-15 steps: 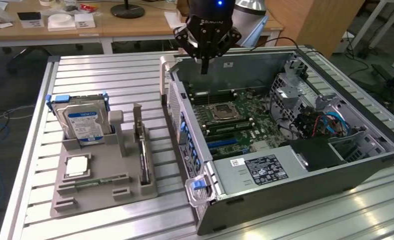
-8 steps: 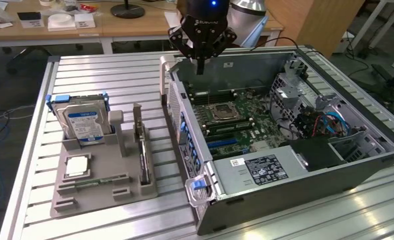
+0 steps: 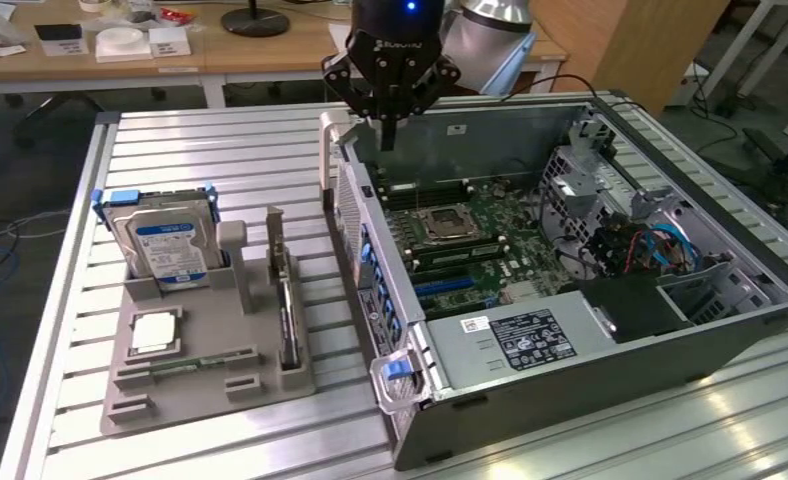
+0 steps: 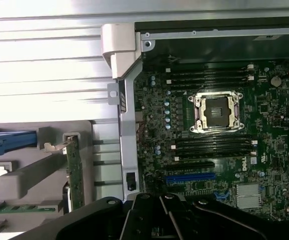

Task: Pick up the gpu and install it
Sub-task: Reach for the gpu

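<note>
Hovers with the claw (image 3: 386, 138) clenched on nothing above the far corner of the open computer case (image 3: 714, 330), over its wall on the exterior view's left. Keeps well apart from the gpu (image 3: 287, 310), which lies nearer and further toward the exterior view's left. Stands there on its long edge in a slot of the grey holder (image 3: 187, 400), near the hard drive (image 3: 167, 245). Looks thin and flat: green board, silver bracket at the far end.

Green gpu (image 4: 74, 172) — grey tray (image 3: 167, 402)
</note>
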{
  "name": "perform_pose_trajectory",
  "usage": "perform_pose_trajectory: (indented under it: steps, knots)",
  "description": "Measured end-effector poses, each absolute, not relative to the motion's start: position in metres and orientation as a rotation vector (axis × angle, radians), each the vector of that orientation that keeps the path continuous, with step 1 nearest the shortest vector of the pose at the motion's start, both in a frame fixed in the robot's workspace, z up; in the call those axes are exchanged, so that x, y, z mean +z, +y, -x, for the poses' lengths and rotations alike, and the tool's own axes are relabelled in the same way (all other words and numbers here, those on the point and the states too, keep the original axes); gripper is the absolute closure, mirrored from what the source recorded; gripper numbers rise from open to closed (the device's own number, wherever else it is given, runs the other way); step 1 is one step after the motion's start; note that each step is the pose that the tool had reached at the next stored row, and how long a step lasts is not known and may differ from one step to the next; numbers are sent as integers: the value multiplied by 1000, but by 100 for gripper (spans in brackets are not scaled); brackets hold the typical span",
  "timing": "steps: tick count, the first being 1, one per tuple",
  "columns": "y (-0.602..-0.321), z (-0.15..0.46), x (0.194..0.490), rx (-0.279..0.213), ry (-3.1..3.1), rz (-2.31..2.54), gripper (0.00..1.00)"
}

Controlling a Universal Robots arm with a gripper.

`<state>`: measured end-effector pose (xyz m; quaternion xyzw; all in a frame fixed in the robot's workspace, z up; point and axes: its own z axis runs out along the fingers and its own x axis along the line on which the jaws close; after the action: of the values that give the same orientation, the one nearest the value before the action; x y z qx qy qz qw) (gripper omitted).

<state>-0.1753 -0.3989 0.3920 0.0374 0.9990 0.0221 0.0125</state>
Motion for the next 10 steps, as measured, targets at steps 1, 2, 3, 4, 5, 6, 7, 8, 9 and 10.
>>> perform_pose_trajectory:
  steps: [1, 2, 3, 4, 5, 6, 7, 8, 9, 10]
  knots:
    - [-399, 177, 392, 69, 3114, -117, 89]
    - [-399, 178, 392, 69, 3114, -117, 89]
    - [-399, 180, 392, 69, 3114, -117, 89]
    - [-399, 182, 392, 69, 3114, -117, 89]
    - [-399, 184, 392, 69, 3114, -117, 89]
    - [-399, 186, 392, 69, 3114, -116, 89]
    - [-399, 189, 392, 69, 3114, -116, 89]
    - [-399, 192, 391, 69, 3114, -116, 89]
    - [-399, 194, 391, 69, 3114, -117, 89]
    - [-399, 196, 391, 69, 3114, -117, 89]
